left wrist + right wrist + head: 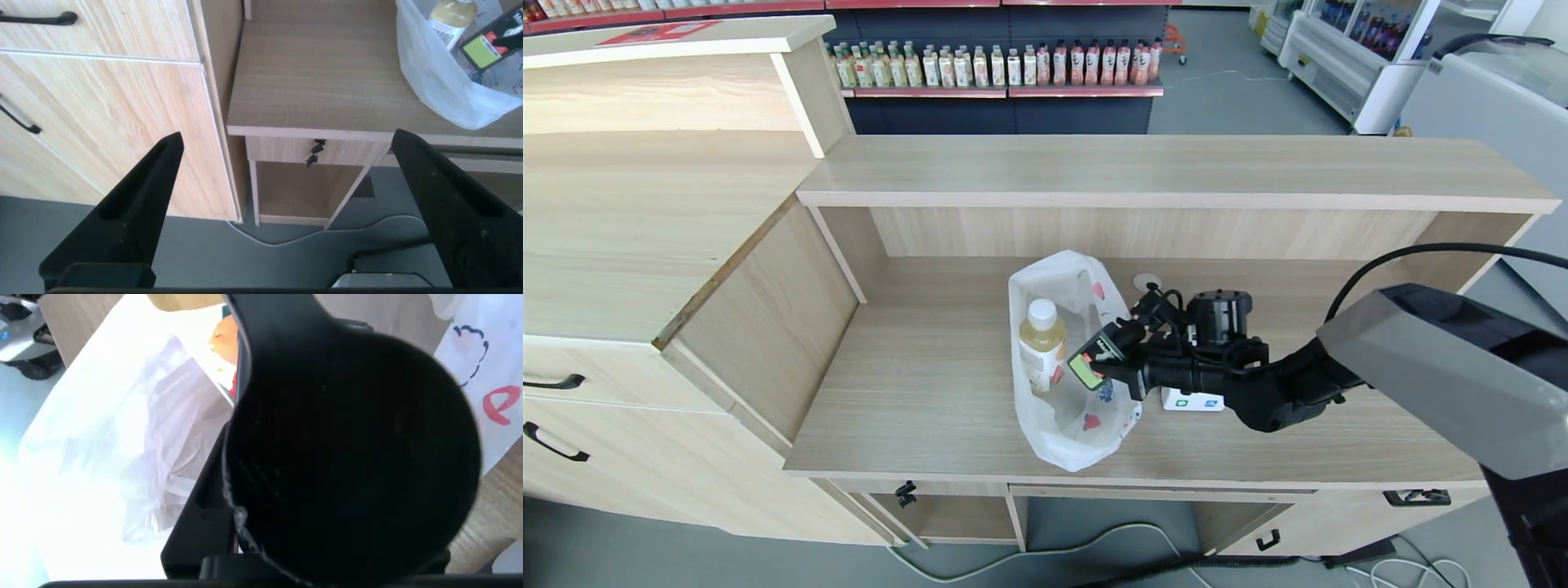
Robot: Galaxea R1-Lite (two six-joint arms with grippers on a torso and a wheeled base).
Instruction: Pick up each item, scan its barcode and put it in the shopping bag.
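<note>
A white plastic shopping bag (1066, 425) stands open on the low counter (915, 392). Inside it is a bottle of yellowish drink with a white cap (1041, 343). My right gripper (1109, 356) is shut on a black container with a green label (1086, 369), held tilted at the bag's right rim, partly inside the mouth. In the right wrist view a black rounded part close to the camera looms over the bag's white plastic (122, 457), mostly hiding the container. My left gripper (288, 139) hangs open and holds nothing, well above the counter's height near its front left corner; the bag (441, 77) sits far off it.
A small white box with blue and green stickers (1192, 400) lies on the counter just right of the bag, under my right arm. A raised wooden ledge (1176, 175) backs the counter. Drawers with black handles (556, 382) stand to the left; cables (1054, 551) trail on the floor.
</note>
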